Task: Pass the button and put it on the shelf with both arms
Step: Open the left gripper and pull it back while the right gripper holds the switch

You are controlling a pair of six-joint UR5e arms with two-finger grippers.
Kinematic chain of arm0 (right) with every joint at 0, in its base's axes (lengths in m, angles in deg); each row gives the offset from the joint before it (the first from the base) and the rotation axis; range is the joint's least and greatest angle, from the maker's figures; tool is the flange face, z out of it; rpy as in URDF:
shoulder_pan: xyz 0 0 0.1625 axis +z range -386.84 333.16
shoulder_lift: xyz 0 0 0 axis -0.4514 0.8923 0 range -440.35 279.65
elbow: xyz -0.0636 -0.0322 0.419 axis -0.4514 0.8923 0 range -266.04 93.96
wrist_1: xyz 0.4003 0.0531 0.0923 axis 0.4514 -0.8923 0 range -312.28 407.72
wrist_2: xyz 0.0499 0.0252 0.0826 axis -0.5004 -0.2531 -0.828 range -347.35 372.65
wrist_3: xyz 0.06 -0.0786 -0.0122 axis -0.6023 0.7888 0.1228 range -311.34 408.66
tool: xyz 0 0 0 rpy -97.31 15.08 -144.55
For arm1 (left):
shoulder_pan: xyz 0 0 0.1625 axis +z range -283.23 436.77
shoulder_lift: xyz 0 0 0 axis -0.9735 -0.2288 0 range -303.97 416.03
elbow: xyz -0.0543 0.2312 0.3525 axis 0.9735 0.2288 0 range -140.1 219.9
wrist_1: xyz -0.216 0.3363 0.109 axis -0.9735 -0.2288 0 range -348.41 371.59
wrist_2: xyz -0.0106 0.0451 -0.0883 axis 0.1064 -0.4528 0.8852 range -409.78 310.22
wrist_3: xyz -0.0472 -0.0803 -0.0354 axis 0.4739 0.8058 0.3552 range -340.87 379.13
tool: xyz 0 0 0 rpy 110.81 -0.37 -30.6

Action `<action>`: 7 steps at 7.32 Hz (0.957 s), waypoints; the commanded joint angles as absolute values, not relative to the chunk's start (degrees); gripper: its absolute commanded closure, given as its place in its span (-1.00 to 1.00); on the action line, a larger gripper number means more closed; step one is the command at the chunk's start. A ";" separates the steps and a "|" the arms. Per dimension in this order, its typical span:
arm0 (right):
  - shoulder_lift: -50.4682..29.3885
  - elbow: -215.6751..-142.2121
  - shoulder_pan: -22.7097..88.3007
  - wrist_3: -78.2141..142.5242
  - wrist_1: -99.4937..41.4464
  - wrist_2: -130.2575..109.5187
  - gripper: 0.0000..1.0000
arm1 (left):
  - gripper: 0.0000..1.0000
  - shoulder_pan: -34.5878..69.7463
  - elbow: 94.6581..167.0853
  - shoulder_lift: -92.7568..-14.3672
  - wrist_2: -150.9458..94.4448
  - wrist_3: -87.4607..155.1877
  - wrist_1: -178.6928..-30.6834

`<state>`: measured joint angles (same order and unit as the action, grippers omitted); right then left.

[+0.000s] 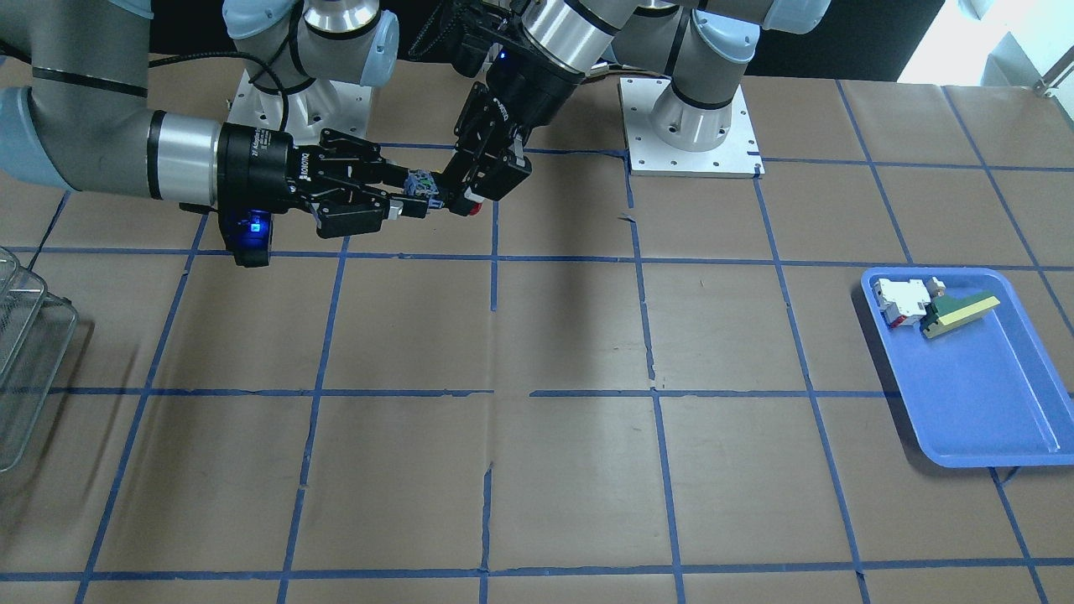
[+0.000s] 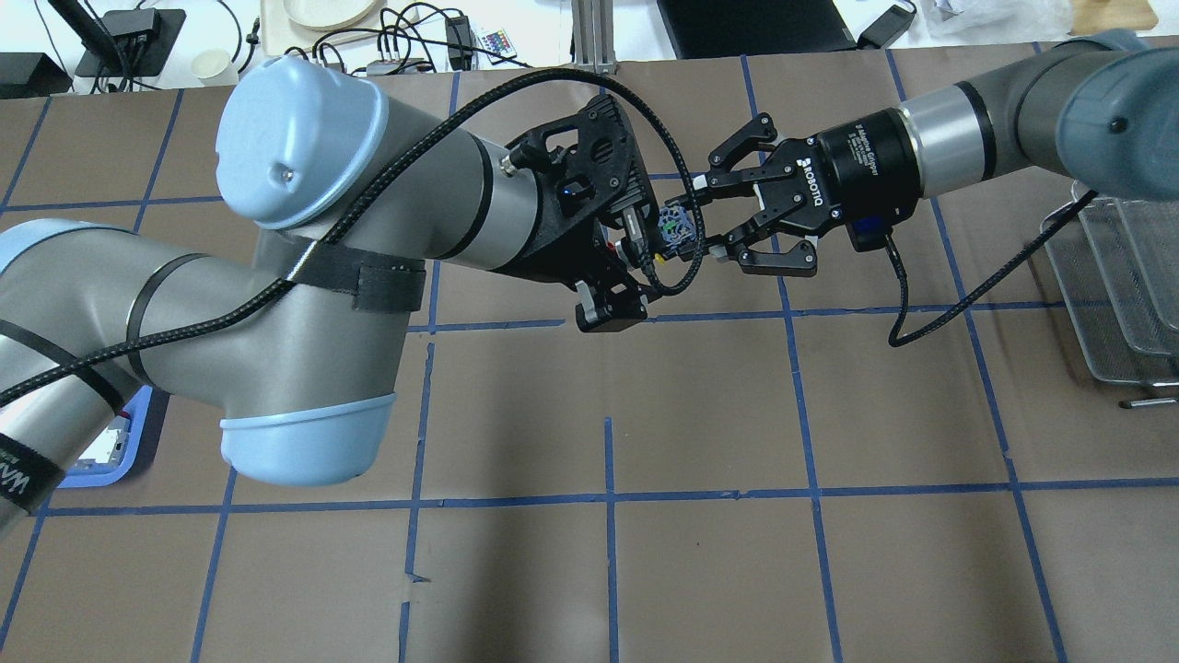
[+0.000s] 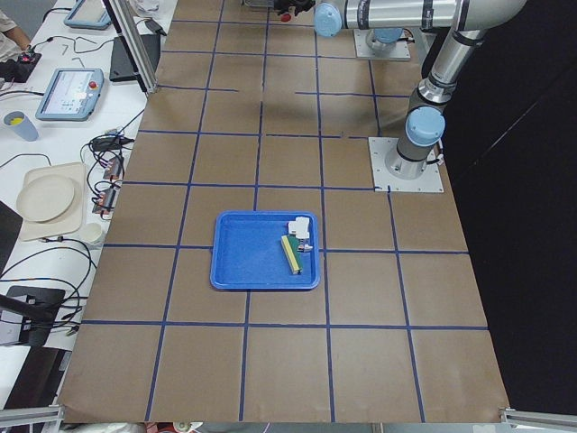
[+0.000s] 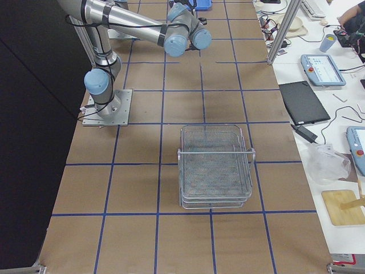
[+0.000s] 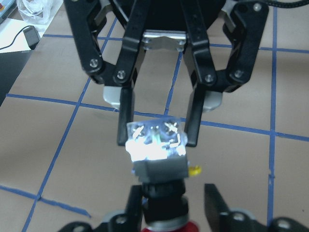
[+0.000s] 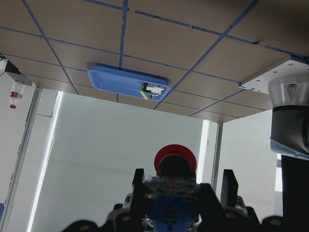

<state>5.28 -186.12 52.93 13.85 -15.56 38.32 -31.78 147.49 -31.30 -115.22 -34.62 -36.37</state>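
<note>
The button (image 5: 155,145) hangs in the air between both grippers near the robot's base. Its red cap (image 1: 472,206) points at my left gripper and its bluish terminal block (image 2: 677,227) at my right gripper. My right gripper (image 2: 702,224) is shut on the terminal block, with a finger tight on each side in the left wrist view. My left gripper (image 5: 174,195) sits around the black body, well open and still opening, letting go of the button. The wire-mesh shelf (image 4: 215,165) stands on the table on the robot's right side, far from both grippers.
A blue tray (image 1: 973,419) on the robot's left side holds a white-and-red block (image 1: 899,300) and a green-and-yellow wedge (image 1: 961,312). The shelf's corner shows at the overhead view's right edge (image 2: 1124,295). A black cable (image 2: 686,184) loops by the left gripper.
</note>
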 commanded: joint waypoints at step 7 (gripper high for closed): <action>4.64 -174.83 44.29 18.66 -21.18 64.81 0.88 | -0.99 -5.96 144.50 -31.06 -117.88 -19.38 -46.31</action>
<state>4.81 -177.74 46.37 16.06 -19.80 57.82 -9.66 145.37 -30.66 -116.42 -22.69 -44.02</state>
